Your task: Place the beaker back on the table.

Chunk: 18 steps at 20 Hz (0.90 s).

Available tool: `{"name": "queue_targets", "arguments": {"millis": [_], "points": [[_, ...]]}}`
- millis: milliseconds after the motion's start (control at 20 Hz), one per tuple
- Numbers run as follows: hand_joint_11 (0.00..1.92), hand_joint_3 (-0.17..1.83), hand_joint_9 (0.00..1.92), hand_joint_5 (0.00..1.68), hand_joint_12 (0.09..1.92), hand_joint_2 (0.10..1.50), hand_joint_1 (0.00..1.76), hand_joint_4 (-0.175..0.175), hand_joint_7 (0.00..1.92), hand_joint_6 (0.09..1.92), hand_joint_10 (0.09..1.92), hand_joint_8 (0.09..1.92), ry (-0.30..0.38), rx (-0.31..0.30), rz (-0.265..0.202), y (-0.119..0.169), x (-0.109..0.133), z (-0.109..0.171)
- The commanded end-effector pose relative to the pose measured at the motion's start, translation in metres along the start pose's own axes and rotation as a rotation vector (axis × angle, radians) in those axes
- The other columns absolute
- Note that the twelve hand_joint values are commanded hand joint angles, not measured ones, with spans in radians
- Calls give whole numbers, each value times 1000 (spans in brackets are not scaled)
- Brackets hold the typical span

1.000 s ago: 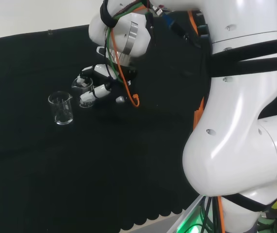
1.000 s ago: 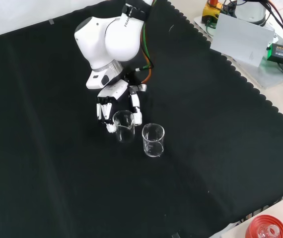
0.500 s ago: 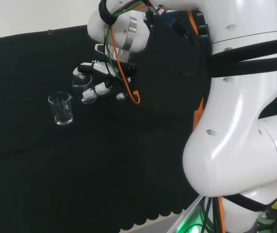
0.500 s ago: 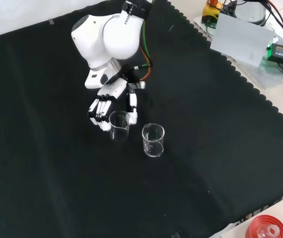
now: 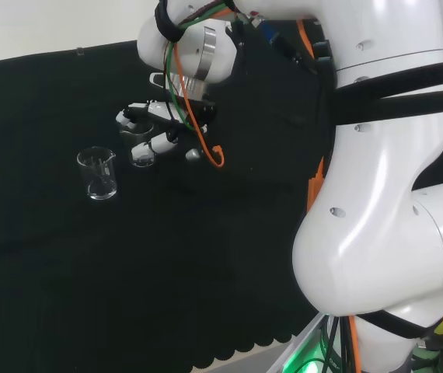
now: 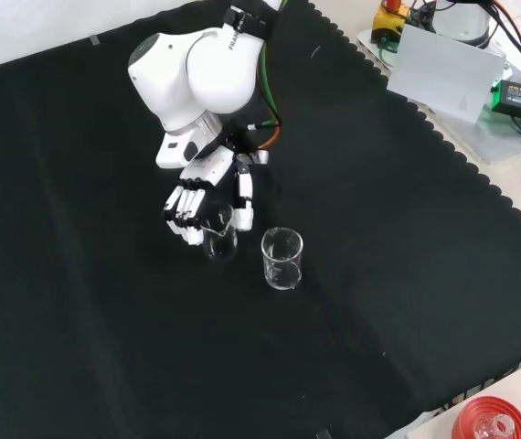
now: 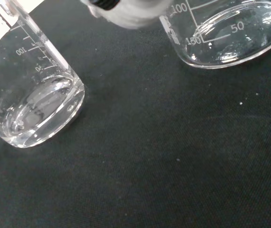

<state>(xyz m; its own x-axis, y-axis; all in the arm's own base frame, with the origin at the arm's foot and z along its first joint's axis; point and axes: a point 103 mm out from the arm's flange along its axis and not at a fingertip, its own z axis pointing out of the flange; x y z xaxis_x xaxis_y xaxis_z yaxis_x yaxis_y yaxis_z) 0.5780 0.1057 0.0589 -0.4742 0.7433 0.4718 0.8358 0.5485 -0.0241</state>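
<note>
A clear glass beaker (image 6: 220, 236) stands on the black cloth just in front of the hand (image 6: 207, 178). The hand's fingers (image 6: 183, 208) are nearly straight at the beaker's left in the front view, and the thumb (image 6: 243, 199) is at its right. In the head view the same beaker (image 5: 141, 153) sits under the spread hand (image 5: 163, 124). A second, free beaker (image 6: 281, 260) stands close by, seen left of the hand in the head view (image 5: 99, 172). The wrist view has two beakers upright on the cloth, one (image 7: 35, 99) and another (image 7: 226, 38), under a blurred white part of the hand (image 7: 126, 12).
The arm's big white links (image 5: 385, 194) take up the right of the head view. In the front view a red ribbed ring (image 6: 491, 422) lies at the lower right past the cloth's scalloped edge. A white box (image 6: 448, 73) and cables stand off the cloth at the upper right.
The fingers, curled round the beaker a second ago, have straightened and spread off it. The hand has come down a little, and the beaker stays on the cloth.
</note>
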Motion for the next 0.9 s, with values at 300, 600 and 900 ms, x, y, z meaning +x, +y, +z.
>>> {"name": "queue_targets", "arguments": {"millis": [300,600,900], "points": [[0,-175,105,212,1215,805,892,-132,20,215,919,809,23,-12,2,-11,-2,-12],[0,-175,55,218,1165,797,874,-135,0,133,935,749,-1,-23,6,-26,5,-29],[0,-174,57,220,1159,805,874,-135,0,122,938,741,-22,-57,39,-45,14,-55]]}}
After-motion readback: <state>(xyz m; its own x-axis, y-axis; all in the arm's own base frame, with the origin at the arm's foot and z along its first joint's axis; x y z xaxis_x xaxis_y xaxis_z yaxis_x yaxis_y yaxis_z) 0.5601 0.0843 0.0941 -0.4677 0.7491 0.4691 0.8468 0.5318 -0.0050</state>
